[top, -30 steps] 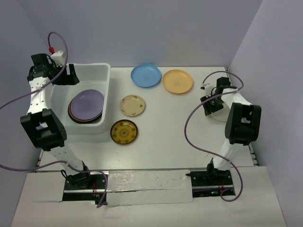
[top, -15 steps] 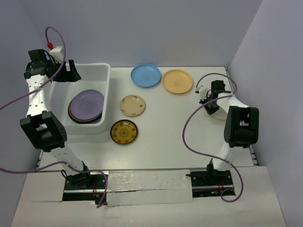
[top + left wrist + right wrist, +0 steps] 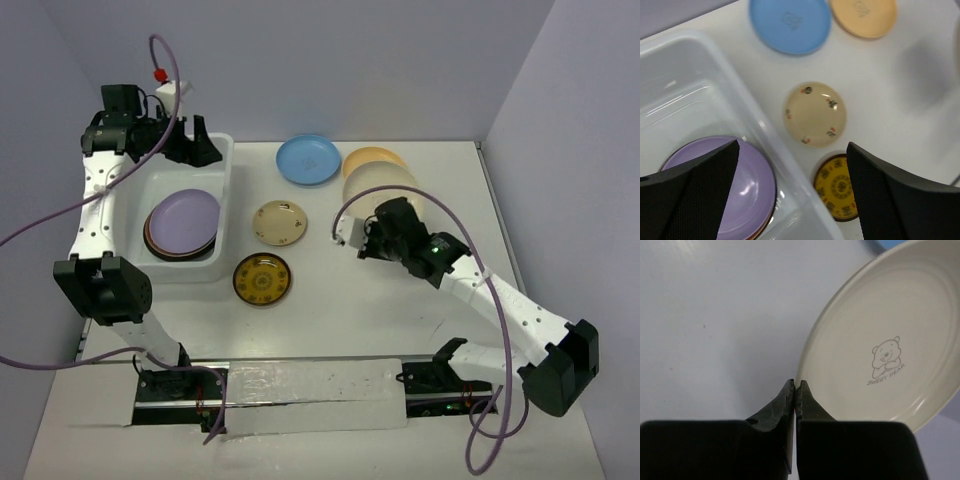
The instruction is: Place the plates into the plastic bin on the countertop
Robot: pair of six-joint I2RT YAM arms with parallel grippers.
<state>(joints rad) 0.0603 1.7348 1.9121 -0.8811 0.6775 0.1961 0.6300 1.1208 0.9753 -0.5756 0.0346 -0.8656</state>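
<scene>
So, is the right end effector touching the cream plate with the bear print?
Touching. The right wrist view shows the right end effector shut on the rim of the cream plate, with its fingertips pinching the edge.

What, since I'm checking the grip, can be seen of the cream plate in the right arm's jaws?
The cream plate is round, glossy, plastic-looking, with a raised rim and a grey bear print at its centre. It hangs tilted above the table, hiding part of the orange plate from overhead. The shut right jaws pinch its rim.

Pale lilac walls (image 3: 300, 60), crinkled white strip (image 3: 310, 395) along near edge
</scene>
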